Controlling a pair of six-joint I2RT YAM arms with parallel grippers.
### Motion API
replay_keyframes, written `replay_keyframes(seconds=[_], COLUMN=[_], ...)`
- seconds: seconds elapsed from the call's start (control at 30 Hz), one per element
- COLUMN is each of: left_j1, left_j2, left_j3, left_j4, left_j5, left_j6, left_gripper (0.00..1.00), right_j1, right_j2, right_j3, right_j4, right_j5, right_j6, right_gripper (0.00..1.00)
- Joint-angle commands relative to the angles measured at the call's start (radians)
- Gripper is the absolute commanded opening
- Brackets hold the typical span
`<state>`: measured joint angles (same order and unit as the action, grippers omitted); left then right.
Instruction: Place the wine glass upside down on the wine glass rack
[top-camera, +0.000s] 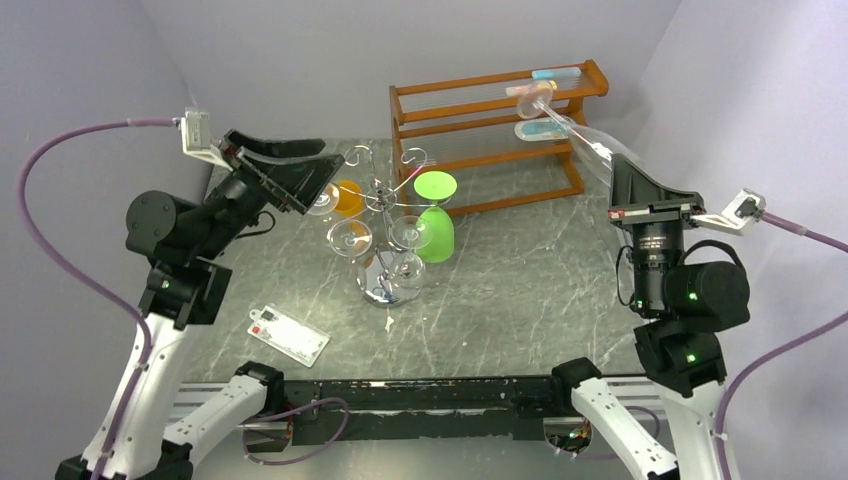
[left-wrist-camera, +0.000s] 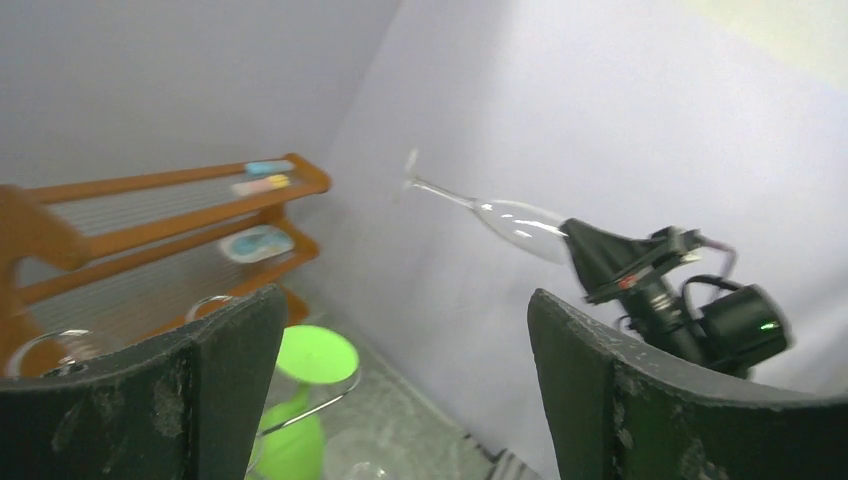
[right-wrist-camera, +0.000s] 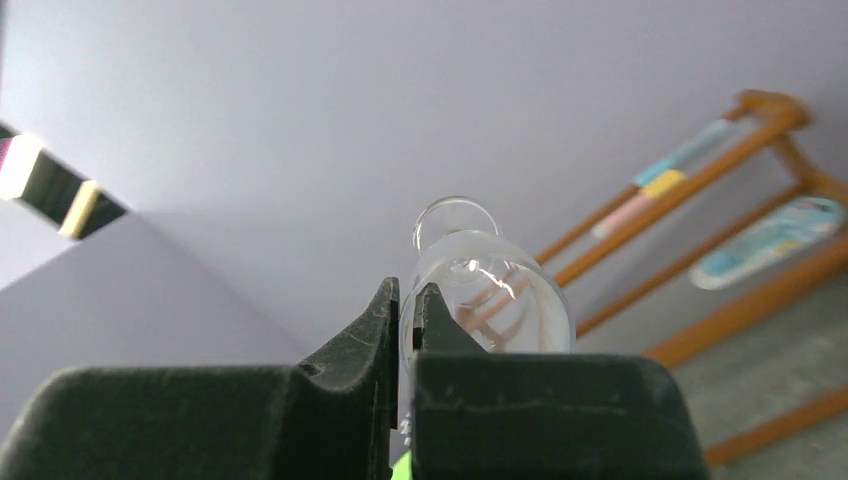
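A clear wine glass (top-camera: 575, 128) is held in the air at the back right, tilted, with its foot pointing up and left in front of the wooden shelf. My right gripper (top-camera: 617, 168) is shut on the rim of its bowl; the right wrist view shows the glass wall (right-wrist-camera: 500, 300) pinched between the fingertips of the right gripper (right-wrist-camera: 408, 300). The chrome wine glass rack (top-camera: 388, 285) stands mid-table with orange, green and clear glasses hanging upside down. My left gripper (top-camera: 325, 168) is open and empty, just left of the rack's arms. The left wrist view shows the left gripper (left-wrist-camera: 405, 300) open and the held glass (left-wrist-camera: 515, 222).
A brown wooden two-tier shelf (top-camera: 470, 125) stands at the back, holding small coloured items. A white card (top-camera: 288, 334) lies on the marble table near the left front. A green glass (top-camera: 435, 215) hangs on the rack's right side. Walls close in at both sides.
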<state>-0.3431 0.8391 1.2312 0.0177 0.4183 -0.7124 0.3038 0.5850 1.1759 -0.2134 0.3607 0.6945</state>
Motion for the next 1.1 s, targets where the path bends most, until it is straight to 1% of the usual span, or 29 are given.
replay_keyframes(seconds=[0.0, 0.1, 0.2, 0.27, 0.4, 0.47, 0.5, 0.6, 0.67, 0.7, 0.77, 0.83, 0.87, 0.93, 1.07], left_j1=[0.001, -0.002, -0.028, -0.079, -0.206, -0.28, -0.329, -0.478, -0.537, -0.566, -0.6, -0.629, -0.642, -0.661, -0.669], left_j2=[0.075, 0.126, 0.183, 0.225, 0.321, 0.375, 0.396, 0.457, 0.509, 0.533, 0.586, 0.642, 0.665, 0.703, 0.764], left_j3=[-0.027, -0.068, -0.075, -0.056, -0.005, 0.029, 0.04, 0.05, 0.043, 0.041, 0.053, 0.084, 0.098, 0.128, 0.18], left_j4=[0.277, 0.39, 0.472, 0.49, 0.557, 0.6, 0.638, 0.731, 0.838, 0.905, 1.031, 1.164, 1.202, 1.252, 1.326], left_j5=[0.093, 0.029, -0.045, -0.103, -0.243, -0.302, -0.338, -0.504, -0.593, -0.613, -0.628, -0.623, -0.625, -0.636, -0.633], left_j6=[-0.253, -0.389, -0.466, -0.49, -0.484, -0.447, -0.399, -0.247, -0.181, -0.143, -0.086, -0.017, 0.013, 0.068, 0.095], left_gripper=[0.93, 0.93, 0.95, 0.95, 0.95, 0.95, 0.96, 0.96, 0.94, 0.93, 0.89, 0.83, 0.81, 0.8, 0.82], right_j1=[-0.006, -0.005, -0.005, -0.006, -0.006, -0.006, -0.006, -0.006, -0.006, -0.007, -0.005, -0.006, -0.006, -0.006, -0.005], right_j2=[0.028, 0.075, 0.116, 0.141, 0.162, 0.165, 0.165, 0.16, 0.151, 0.145, 0.135, 0.127, 0.125, 0.122, 0.121], right_j3=[-0.078, -0.113, -0.149, -0.169, -0.204, -0.218, -0.221, -0.218, -0.219, -0.221, -0.228, -0.236, -0.238, -0.239, -0.231], right_j4=[0.312, 0.434, 0.557, 0.628, 0.723, 0.761, 0.777, 0.799, 0.801, 0.802, 0.804, 0.807, 0.81, 0.81, 0.804], right_j5=[-0.19, -0.262, -0.331, -0.354, -0.392, -0.396, -0.4, -0.411, -0.41, -0.41, -0.415, -0.423, -0.428, -0.442, -0.482], right_j6=[0.095, 0.17, 0.25, 0.307, 0.389, 0.426, 0.437, 0.459, 0.475, 0.483, 0.501, 0.521, 0.529, 0.542, 0.543], right_gripper=[0.0, 0.0, 0.0, 0.0, 0.0, 0.0, 0.0, 0.0, 0.0, 0.0, 0.0, 0.0, 0.0, 0.0, 0.0])
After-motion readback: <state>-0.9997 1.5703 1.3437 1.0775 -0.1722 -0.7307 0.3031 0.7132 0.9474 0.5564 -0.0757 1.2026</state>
